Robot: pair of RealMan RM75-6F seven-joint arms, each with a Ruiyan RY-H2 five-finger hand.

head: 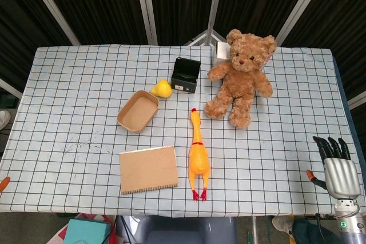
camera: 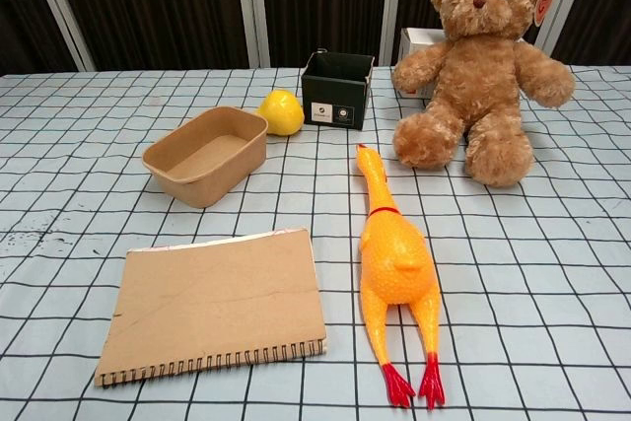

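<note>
My right hand hovers at the table's near right corner, fingers straight and apart, holding nothing; the brown teddy bear sits well beyond it. Only a small orange tip, which may be part of my left hand, shows at the left edge of the head view. A yellow rubber chicken lies lengthwise in the middle, its head pointing away. Left of it lies a brown spiral notebook. Behind that stand an empty brown paper tray, a yellow pear-shaped toy and a small black box. The chest view shows neither hand.
The table wears a white cloth with a dark grid. A small white box stands behind the bear. Dark curtains with metal poles close the back. A teal item sits below the near edge.
</note>
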